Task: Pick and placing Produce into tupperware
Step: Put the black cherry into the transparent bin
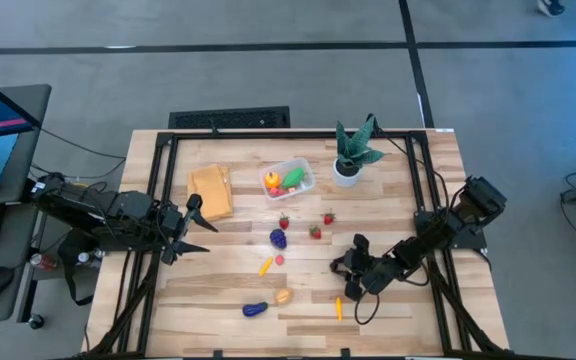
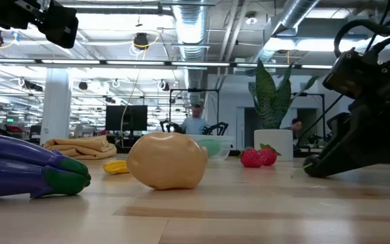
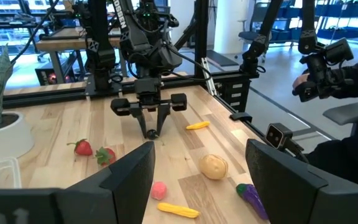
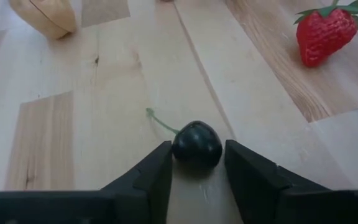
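My right gripper [image 4: 196, 158] is down at the table, right of the middle [image 1: 340, 267], shut on a small dark cherry [image 4: 196, 143] with a green stem. My left gripper [image 1: 196, 228] hovers open at the table's left side, touching nothing. The clear tupperware [image 1: 288, 180] stands far of centre and holds orange and green pieces. Loose on the wood lie strawberries [image 1: 315, 232], purple grapes [image 1: 279, 238], a pink bit [image 1: 279, 259], a yellow piece [image 1: 266, 267], a tan potato [image 1: 283, 296], an eggplant [image 1: 255, 309] and an orange carrot [image 1: 338, 308]. My right gripper has the dark cherry's round body [image 4: 180, 149] between its two fingertips, one on each side. The fingers [image 3: 159, 121] slant down from above and from the table's right. The cherry sits on the wood with its stem [image 4: 160, 121] pointing away from the fingers.
A spiky green plant in a white pot [image 1: 351, 160] stands right of the tupperware. A folded tan-yellow cloth [image 1: 211, 192] lies left of it. A dark frame [image 1: 423, 200] runs along the table's sides. A person [image 3: 344, 93] is beyond the table's right edge.
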